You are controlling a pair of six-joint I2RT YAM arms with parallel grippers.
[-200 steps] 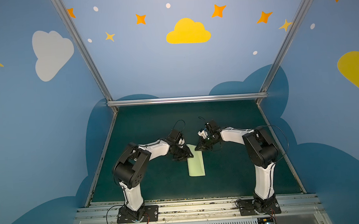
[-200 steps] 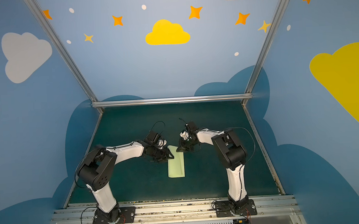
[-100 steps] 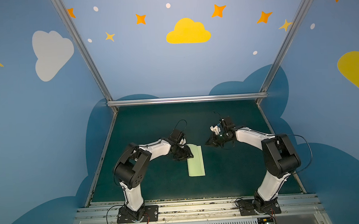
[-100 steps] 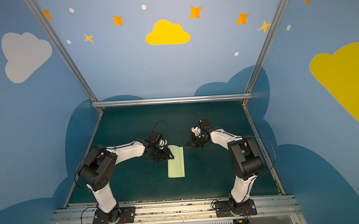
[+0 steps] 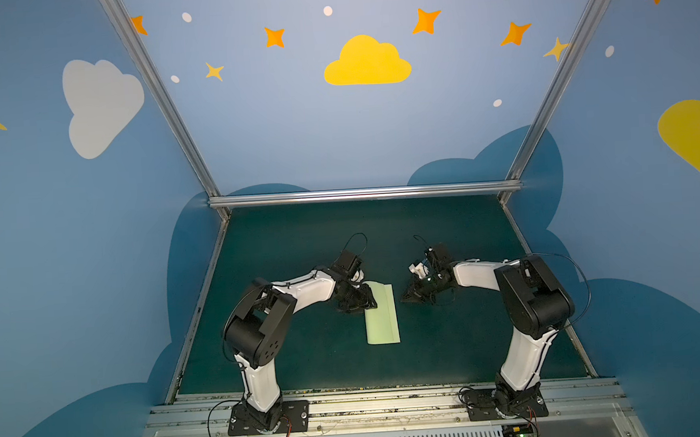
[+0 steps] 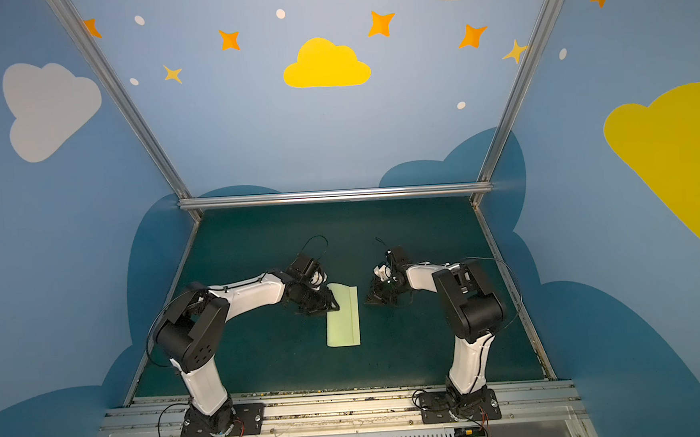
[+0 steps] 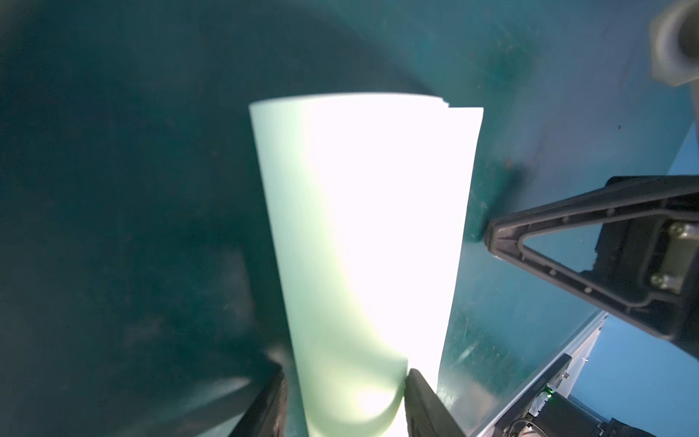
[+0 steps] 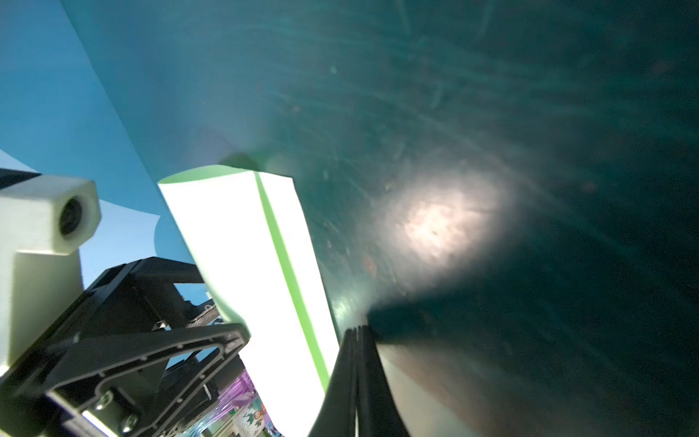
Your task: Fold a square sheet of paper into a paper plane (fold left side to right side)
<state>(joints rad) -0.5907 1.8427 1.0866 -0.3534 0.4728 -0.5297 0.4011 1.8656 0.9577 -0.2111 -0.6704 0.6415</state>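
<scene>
Both arms bend at raised elbows, forearms stretched low toward the middle in both top views. The left arm [image 5: 302,290] ends in the left pincer [image 5: 367,304], tipped downward; in the left wrist view its fingers [image 7: 420,393] stand parted. The right arm [image 5: 478,272] angles the right pincer [image 5: 405,298] downward, jaws pressed together and empty.

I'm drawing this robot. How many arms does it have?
2. The left arm meets the green paper at its left edge; the right arm sits right of it, apart. None seem hidden.
</scene>
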